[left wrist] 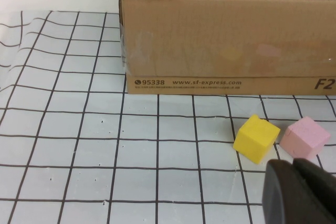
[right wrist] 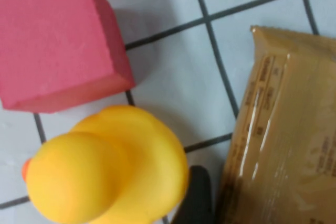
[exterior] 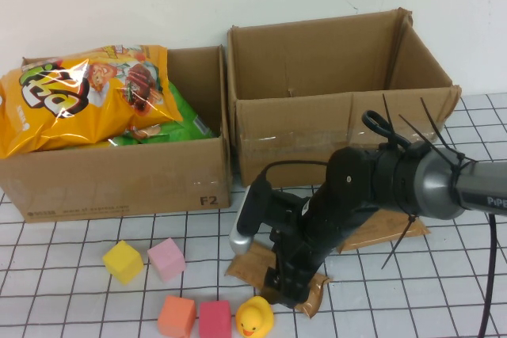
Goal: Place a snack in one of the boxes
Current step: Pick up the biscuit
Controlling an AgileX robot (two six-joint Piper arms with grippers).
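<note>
A brown snack packet (exterior: 250, 263) lies flat on the gridded table in front of the right cardboard box (exterior: 317, 128), whose top is open. My right gripper (exterior: 283, 290) is down on the packet's near end, open. One dark finger (right wrist: 194, 199) stands at the packet's edge (right wrist: 283, 129), next to a yellow rubber duck (right wrist: 105, 166); the other finger is out of view. A second brown packet (exterior: 384, 231) lies partly under the arm. The left box (exterior: 119, 184) holds orange and green snack bags (exterior: 79, 100). My left gripper (left wrist: 300, 192) is shut and empty, high above the table.
The duck (exterior: 255, 318) sits just left of my right gripper. Yellow (exterior: 123, 261), pink (exterior: 166, 259), orange (exterior: 176, 316) and red (exterior: 215, 318) cubes lie front left. The yellow (left wrist: 256, 138) and pink (left wrist: 304, 137) cubes also show in the left wrist view.
</note>
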